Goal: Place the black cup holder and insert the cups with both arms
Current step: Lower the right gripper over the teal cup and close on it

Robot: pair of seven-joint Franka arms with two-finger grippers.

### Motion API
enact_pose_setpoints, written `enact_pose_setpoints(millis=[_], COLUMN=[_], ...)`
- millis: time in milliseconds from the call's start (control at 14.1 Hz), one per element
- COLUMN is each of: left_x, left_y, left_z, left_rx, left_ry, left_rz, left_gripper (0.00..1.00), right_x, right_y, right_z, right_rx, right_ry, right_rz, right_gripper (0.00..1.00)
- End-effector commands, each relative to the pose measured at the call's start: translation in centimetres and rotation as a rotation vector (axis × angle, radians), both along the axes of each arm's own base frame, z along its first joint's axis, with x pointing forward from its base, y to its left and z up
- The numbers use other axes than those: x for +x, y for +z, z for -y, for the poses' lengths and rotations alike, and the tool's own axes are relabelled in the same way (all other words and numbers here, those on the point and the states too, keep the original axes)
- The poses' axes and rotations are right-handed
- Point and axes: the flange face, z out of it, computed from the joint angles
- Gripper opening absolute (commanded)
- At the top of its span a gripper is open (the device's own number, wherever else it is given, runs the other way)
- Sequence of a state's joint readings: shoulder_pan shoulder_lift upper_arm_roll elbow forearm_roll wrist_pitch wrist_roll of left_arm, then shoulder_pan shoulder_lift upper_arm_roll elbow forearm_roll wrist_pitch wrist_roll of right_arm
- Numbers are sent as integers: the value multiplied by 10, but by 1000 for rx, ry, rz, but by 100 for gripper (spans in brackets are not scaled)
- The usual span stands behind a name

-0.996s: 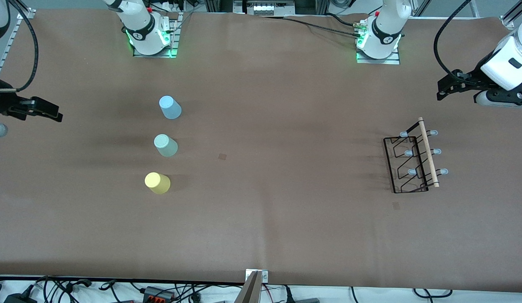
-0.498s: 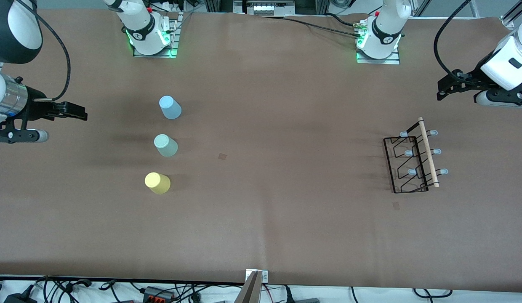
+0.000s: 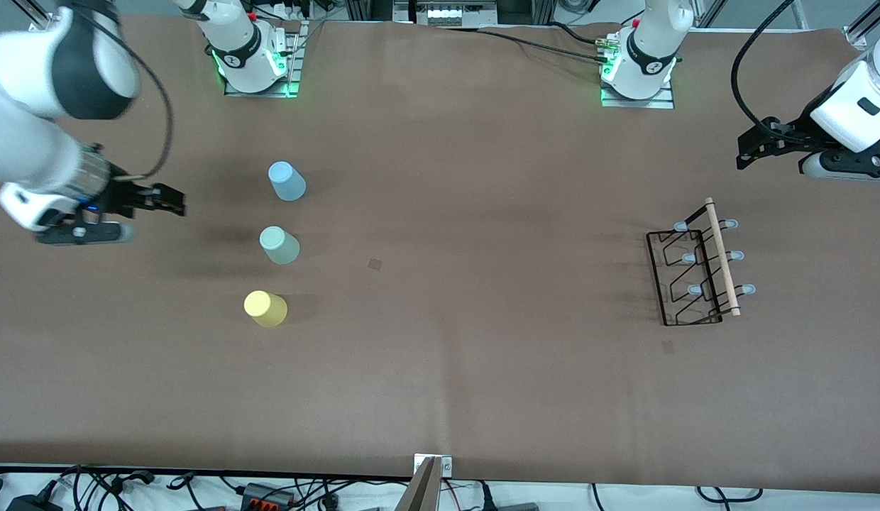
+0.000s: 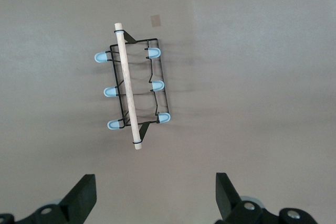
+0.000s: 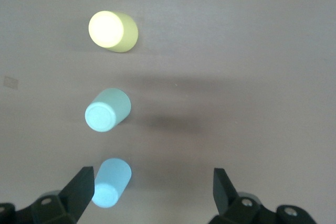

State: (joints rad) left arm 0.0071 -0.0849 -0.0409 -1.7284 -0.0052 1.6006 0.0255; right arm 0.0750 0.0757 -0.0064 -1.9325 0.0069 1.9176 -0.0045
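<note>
Worktop (image 3: 482, 369): brown covering, flat, with two small darker patches. Rack (image 3: 695, 268) stands toward the left arm's end, pegs bare. Blue cup (image 3: 287, 181), green cup (image 3: 279, 245) and yellow cup (image 3: 265, 309) stand inverted in a 12-to-6 o'clock row toward the right arm's end. Left claw (image 4: 156, 196) is over the worktop near the rack, jaws apart, empty. Right claw (image 5: 152, 192) is over the worktop beside the cups, jaws apart, empty. Cables (image 3: 199, 490) line the 6 o'clock edge.

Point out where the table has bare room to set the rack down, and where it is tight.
The widest bare patch lies between the cup row, blue cup, green cup, yellow cup, and the black rack. Another bare strip runs nearer the front camera than both. Tight: among the cups, where the open right claw hangs beside them. The open left claw waits above the rack's end.
</note>
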Motion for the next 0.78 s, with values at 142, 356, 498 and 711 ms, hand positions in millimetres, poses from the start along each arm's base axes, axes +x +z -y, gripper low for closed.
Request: enact_pose_setpoints(millis=[142,356,498,711], left_x=[2,2,2,3], left_y=[5,5,5,5], left_z=[1,2,2,1], left_rx=[-3,-3,-3,-3], left_ry=[-8,-8,-8,-7], left_rz=[-2,-2,-2,-2], left_gripper=[100,100,100,100], right_x=[-28,-28,-26,-24], right_y=[-56,-85,-102,-112], right_z=[-31,-53,-61,-68], right_rx=[9,1,-1,-1], right_ry=[-69,-133,-146,-149], right_rz=[55,50,50,53], right_gripper=[100,100,100,100])
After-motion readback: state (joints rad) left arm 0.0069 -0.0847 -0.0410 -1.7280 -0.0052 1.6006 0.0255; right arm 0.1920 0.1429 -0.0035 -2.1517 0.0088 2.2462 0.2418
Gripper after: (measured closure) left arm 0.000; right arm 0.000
